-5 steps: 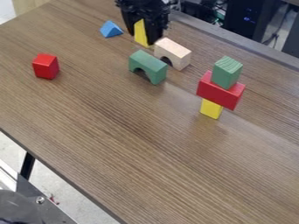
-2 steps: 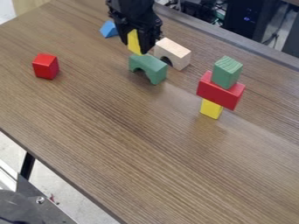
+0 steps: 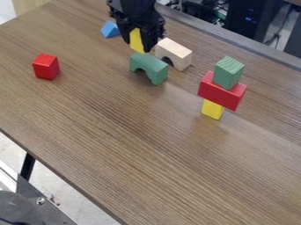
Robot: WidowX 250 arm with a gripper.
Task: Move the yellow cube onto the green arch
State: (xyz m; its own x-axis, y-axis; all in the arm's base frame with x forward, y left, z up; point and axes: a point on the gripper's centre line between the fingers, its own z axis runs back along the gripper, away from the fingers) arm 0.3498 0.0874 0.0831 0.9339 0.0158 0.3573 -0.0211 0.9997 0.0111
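The black gripper hangs from the top edge, left of centre, shut on a yellow block that shows between its fingers. Just below it in the view stands the green arch, upright on the table. The block's lower end meets the far left end of the arch in the view; whether the two touch I cannot tell.
A wooden arch stands close behind the green one. To the right is a stack: green block, red block, yellow block. A blue triangle lies behind left, a red cube farther left on the table.
From its place near the wooden arch, the gripper has come nearer to the camera and slightly left with the yellow block, up to the green arch. The other blocks have stayed put.
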